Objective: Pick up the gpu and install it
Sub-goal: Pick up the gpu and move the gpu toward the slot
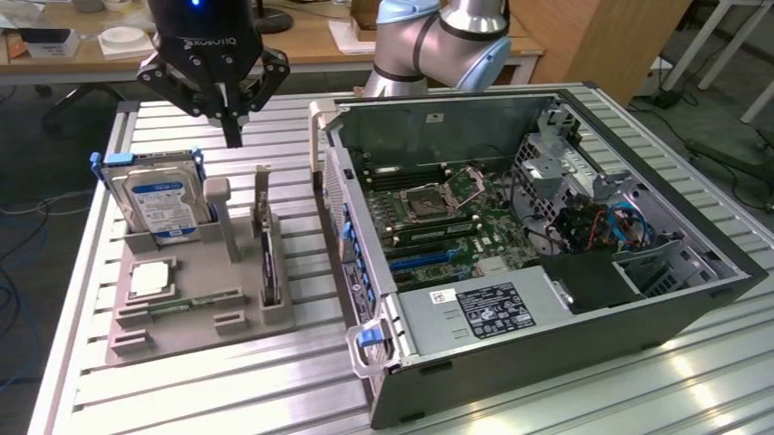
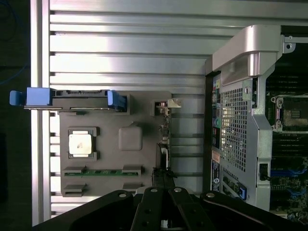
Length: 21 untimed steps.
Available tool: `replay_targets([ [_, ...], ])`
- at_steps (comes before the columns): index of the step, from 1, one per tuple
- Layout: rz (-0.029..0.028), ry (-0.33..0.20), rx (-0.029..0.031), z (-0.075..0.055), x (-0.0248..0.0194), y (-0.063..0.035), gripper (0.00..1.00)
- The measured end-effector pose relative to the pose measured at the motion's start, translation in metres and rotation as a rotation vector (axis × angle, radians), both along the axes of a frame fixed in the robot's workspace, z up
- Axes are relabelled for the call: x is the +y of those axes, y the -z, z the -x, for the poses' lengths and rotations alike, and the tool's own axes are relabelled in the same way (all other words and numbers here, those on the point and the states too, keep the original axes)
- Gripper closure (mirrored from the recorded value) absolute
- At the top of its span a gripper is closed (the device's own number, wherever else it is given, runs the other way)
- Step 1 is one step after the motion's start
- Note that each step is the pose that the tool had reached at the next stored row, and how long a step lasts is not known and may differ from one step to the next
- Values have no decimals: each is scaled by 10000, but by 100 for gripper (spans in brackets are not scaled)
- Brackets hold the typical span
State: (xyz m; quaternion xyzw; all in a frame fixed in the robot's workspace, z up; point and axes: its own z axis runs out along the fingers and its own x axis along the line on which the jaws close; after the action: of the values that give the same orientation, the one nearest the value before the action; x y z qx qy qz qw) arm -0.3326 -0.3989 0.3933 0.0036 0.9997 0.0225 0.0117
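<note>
Lettering point(image 1: 208, 41) on end effector point(image 1: 230, 136) reads ROBOTIQ.

A robotics lab — slotted aluminium bench point(image 1: 217, 390), opened computer tower point(image 1: 545, 349), desks point(image 1: 303, 43) behind.

Open air above the gray holder point(image 1: 181, 337), beneath the gripper point(image 1: 230, 138) with its fingers together. Crowded at the holder's far end: upright hard drive point(image 1: 163, 204), short post point(image 1: 217, 201), then the graphics card point(image 1: 266, 249) on edge, narrow gaps between. Tight between card and computer case point(image 1: 545, 362). Wide open over the motherboard point(image 1: 484, 236); hemmed in at the exterior view's right by cables point(image 1: 604, 227).
</note>
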Motion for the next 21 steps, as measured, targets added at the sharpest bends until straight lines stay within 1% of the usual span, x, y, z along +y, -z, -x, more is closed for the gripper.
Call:
replay_targets([
  [2, -1, 0, 0, 0, 0, 0, 89],
  [4, 0, 0, -1, 0, 0, 0, 77],
  [5, 0, 0, 0, 0, 0, 0, 77],
  [7, -1, 0, 0, 0, 0, 0, 65],
  [8, 0, 0, 0, 0, 0, 0, 65],
  [11, 0, 0, 0, 0, 0, 0, 47],
  [13, -1, 0, -1, 0, 0, 1, 47],
  [15, 0, 0, -1, 0, 0, 0, 36],
  [16, -1, 0, -1, 0, 0, 1, 36],
  [17, 0, -6, 0, 1, 0, 0, 29],
  [21, 0, -160, 1, 2, -7, 1, 29],
])
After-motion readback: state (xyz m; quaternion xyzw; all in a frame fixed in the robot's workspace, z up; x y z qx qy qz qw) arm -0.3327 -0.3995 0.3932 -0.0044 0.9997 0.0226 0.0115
